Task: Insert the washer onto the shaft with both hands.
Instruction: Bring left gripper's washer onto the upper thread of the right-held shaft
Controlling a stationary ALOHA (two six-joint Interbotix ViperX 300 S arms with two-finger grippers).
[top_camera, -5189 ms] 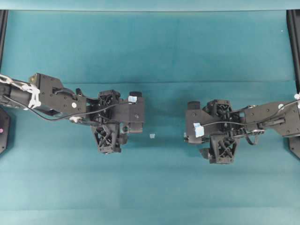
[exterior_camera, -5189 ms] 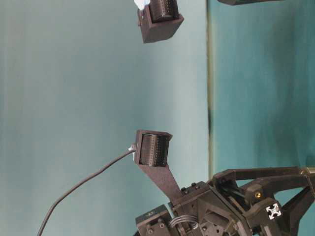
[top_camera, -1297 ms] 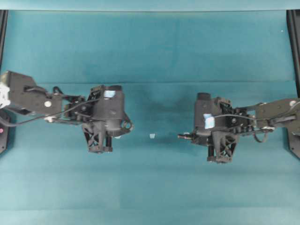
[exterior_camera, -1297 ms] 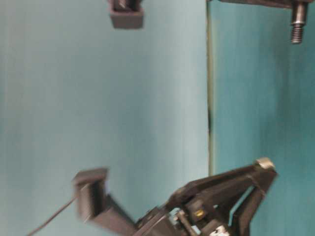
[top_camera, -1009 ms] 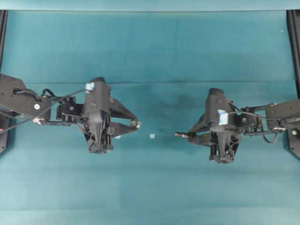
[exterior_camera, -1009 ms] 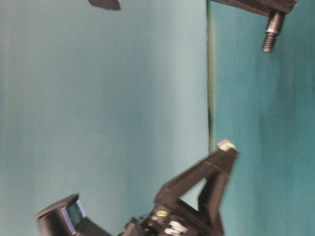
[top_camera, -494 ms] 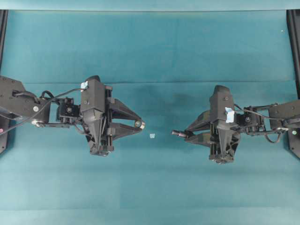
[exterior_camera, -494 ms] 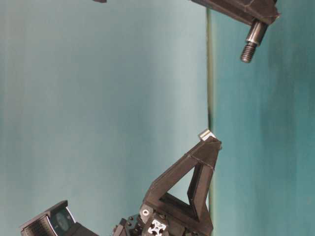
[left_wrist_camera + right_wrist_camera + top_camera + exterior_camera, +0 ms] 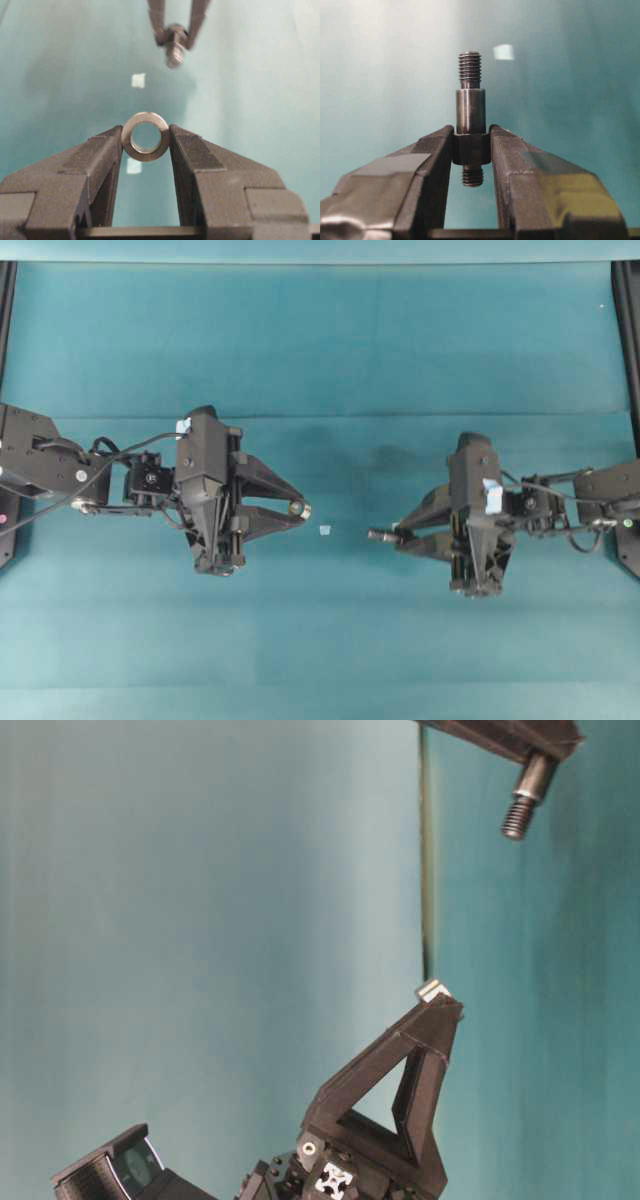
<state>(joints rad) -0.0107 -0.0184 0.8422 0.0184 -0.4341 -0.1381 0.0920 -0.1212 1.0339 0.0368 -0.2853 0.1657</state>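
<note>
Level tools [image 9: 300, 509] [image 9: 385, 535] tip to tip, apart.

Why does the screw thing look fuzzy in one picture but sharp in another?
In the left wrist view the washer is close and sharp, while the shaft is farther off and out of focus. In the right wrist view the shaft is near the camera and crisp, its threads clear.

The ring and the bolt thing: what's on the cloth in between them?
Between the washer and the shaft lies one small pale tape bit on the teal cloth, clearest in the overhead view.
</note>
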